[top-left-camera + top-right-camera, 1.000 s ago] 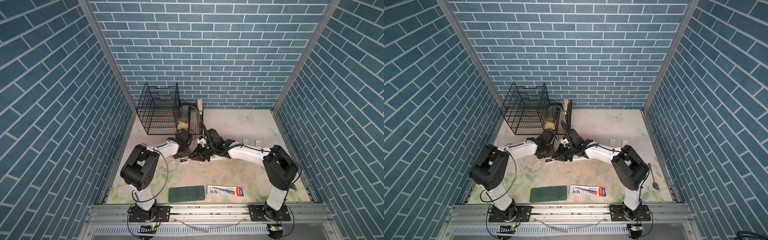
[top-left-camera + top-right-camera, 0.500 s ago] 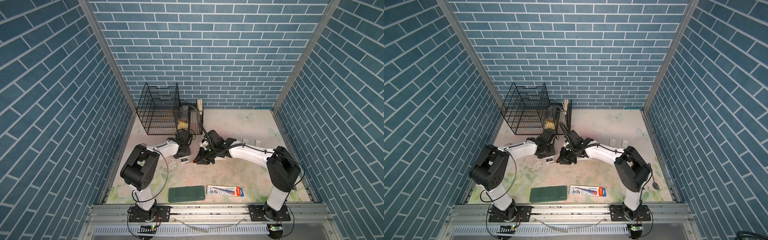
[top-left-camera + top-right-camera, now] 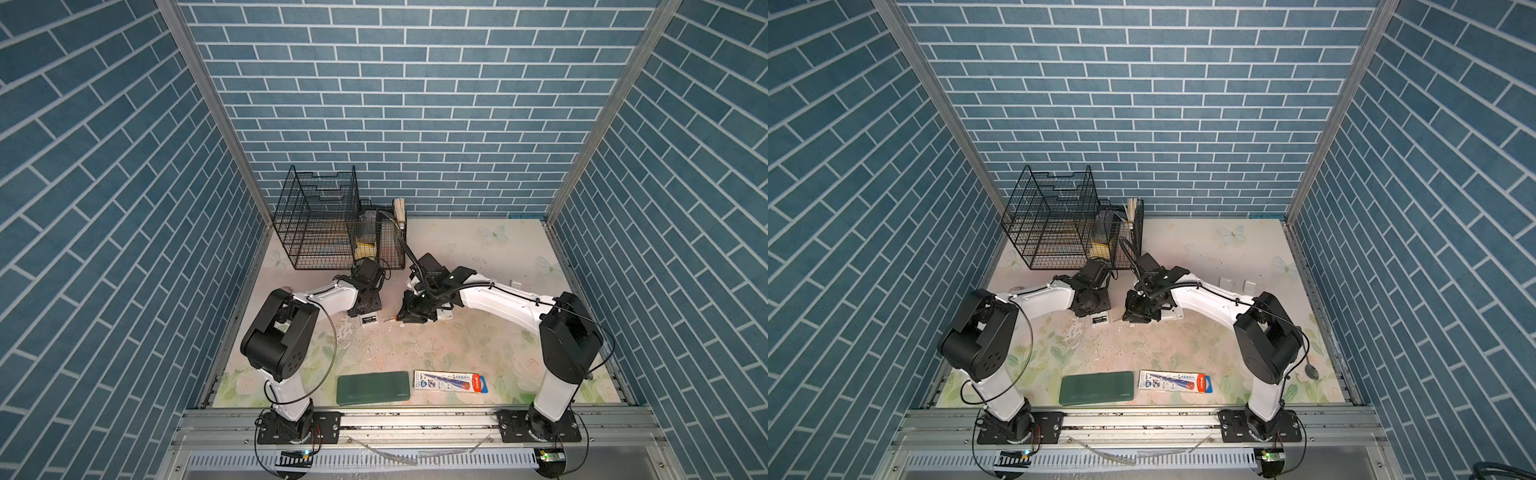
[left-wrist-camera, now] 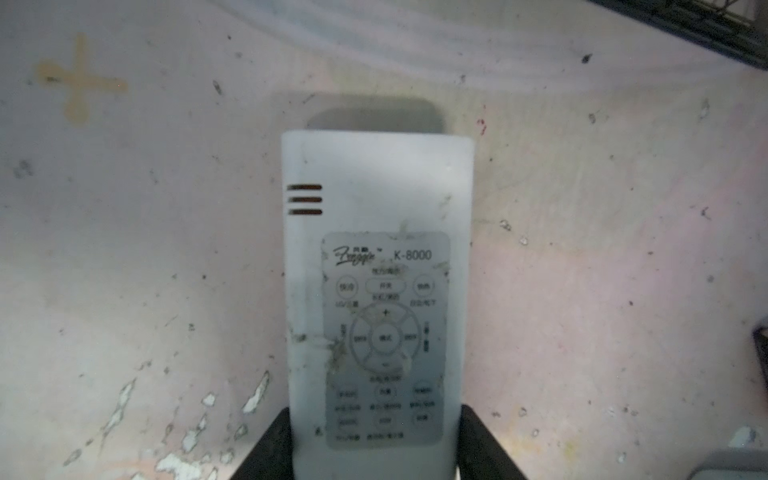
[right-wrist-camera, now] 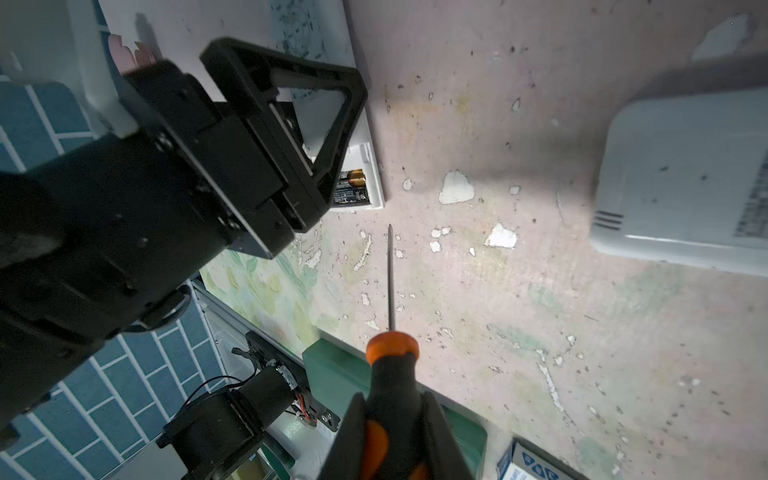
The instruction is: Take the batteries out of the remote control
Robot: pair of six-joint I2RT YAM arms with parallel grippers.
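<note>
Toward the middle of the tabletop [image 3: 436,349], the left end effector [image 4: 374,436] clamps the white remote control [image 4: 376,249] by its sides. Two batteries [image 5: 353,185] sit in its open compartment, partly hidden by that end effector. The right end effector [image 5: 392,436] grips an orange-handled screwdriver [image 5: 390,365], tip near that compartment but apart. Another white device [image 5: 681,178] lies nearby on the tabletop.

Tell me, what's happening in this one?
The left gripper clamps a white remote. In the right wrist view the battery bay at the remote's end is open, with batteries seated inside. The right gripper holds a screwdriver, its tip aimed at that open end but stopping short of it.
</note>
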